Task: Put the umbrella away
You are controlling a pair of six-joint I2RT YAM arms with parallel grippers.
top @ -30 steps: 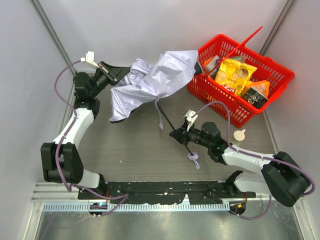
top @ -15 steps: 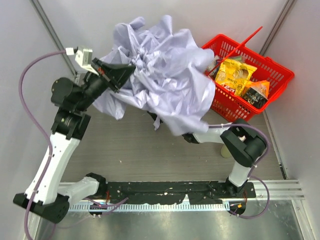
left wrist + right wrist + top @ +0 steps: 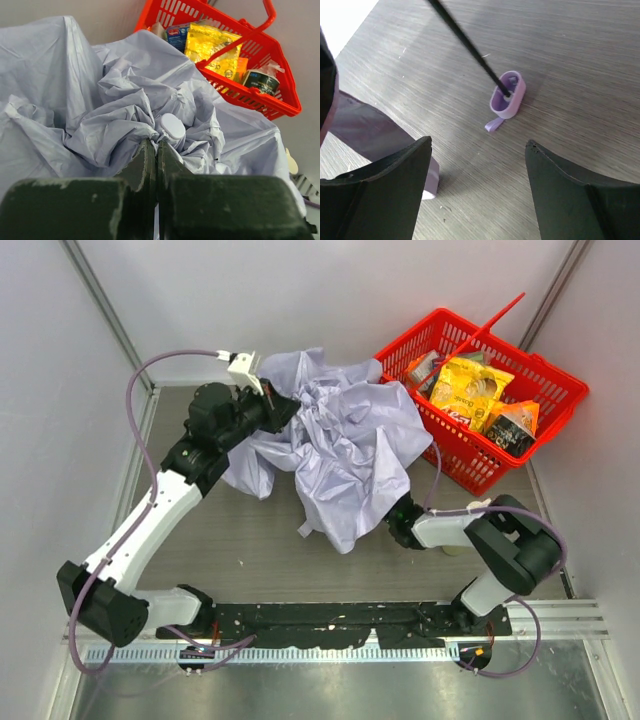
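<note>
The umbrella [image 3: 345, 455] is held up over mid-table, its canopy [image 3: 100, 115] in a crumpled heap. At the heap's 10 o'clock the left gripper [image 3: 156, 146] is pinched tight on a fold of fabric. The shaft [image 3: 465, 42] ends in the handle [image 3: 508, 96], which rests on the table [image 3: 580, 60]. The right gripper [image 3: 479, 145] hovers at the handle's 6 o'clock, jaws wide and holding nothing. The basket [image 3: 440, 452] sits just beside the canopy at 2 o'clock.

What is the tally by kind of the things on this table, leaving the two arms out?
umbrella: 1
red basket: 1
packets showing in the basket: 3 (yellow bag, dark packet, blue-and-red packet)
small cream object: 1
Total: 6
</note>
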